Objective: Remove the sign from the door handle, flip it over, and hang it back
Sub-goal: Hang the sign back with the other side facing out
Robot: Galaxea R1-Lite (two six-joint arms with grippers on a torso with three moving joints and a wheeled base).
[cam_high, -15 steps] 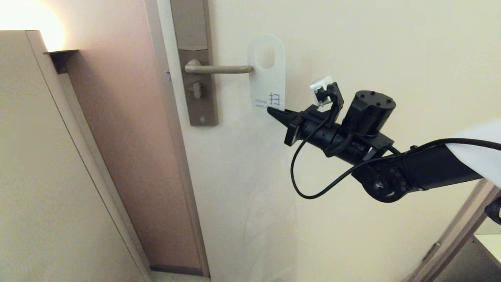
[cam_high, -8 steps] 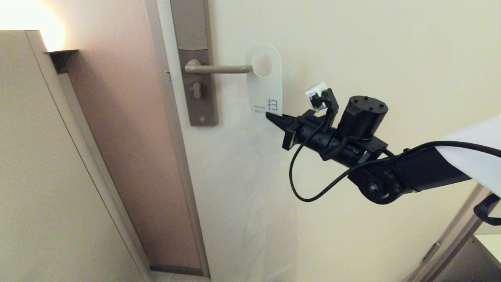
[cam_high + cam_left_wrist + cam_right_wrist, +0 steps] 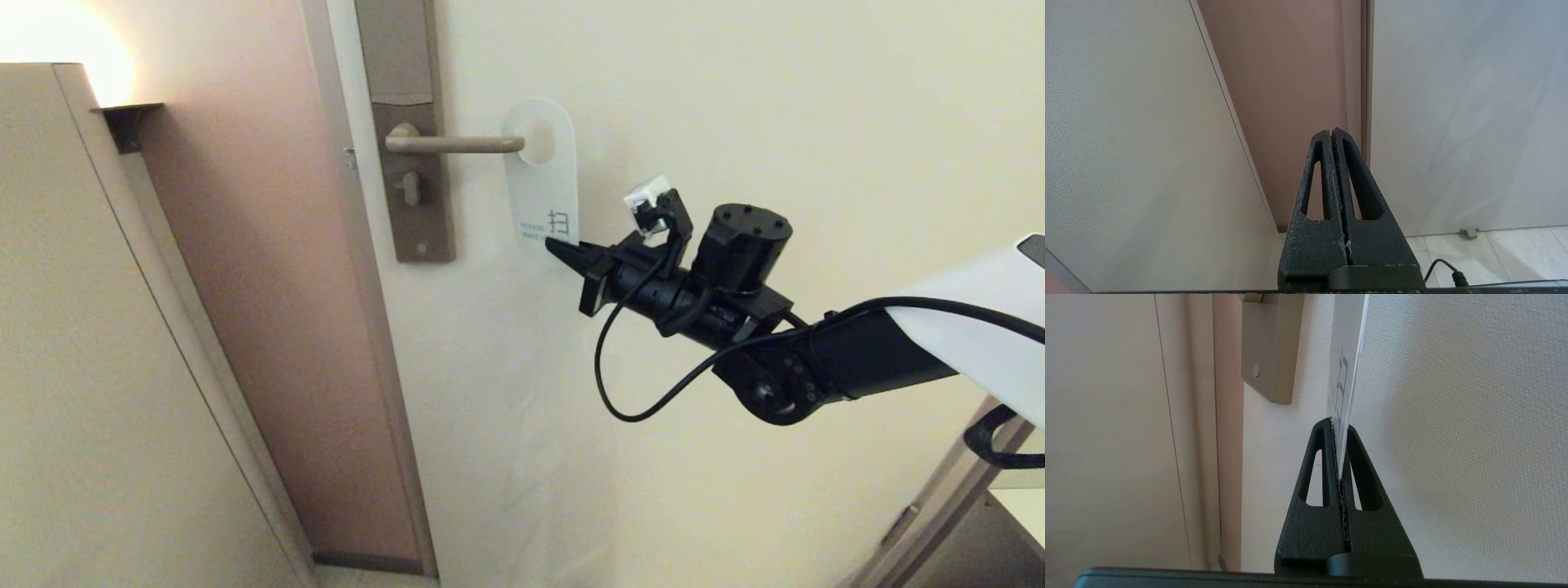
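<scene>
The right gripper point(image 3: 558, 247) is clamping the lower edge of the sign point(image 3: 540, 175); in the right wrist view its fingers point(image 3: 1327, 465) are pressing together on the thin card, which is standing edge-on between them. The left gripper point(image 3: 1333, 134) is parked low, well apart from the door handle point(image 3: 454, 144), with its fingers fully together and holding nothing.

The sign is rising up and slightly toward the door handle from the right gripper, so its long axis is running nearly upright, at right angles to the lever. Its white face, bearing the dark character, is pointing outward from the door point(image 3: 735, 98).

The hole of the sign is sitting level with the free tip of the door handle. The tip is appearing at, or just inside, the hole; how far it is entering cannot be told. The lever is running level from that tip to the backplate point(image 3: 408, 131).

Judgement: the hanging step is under way. The controlling relation is hole to tip. Travel along the lever axis toward the backplate is seating the sign; any tilt of the card risks the rim catching on the tip. Only the right arm is within reach.
</scene>
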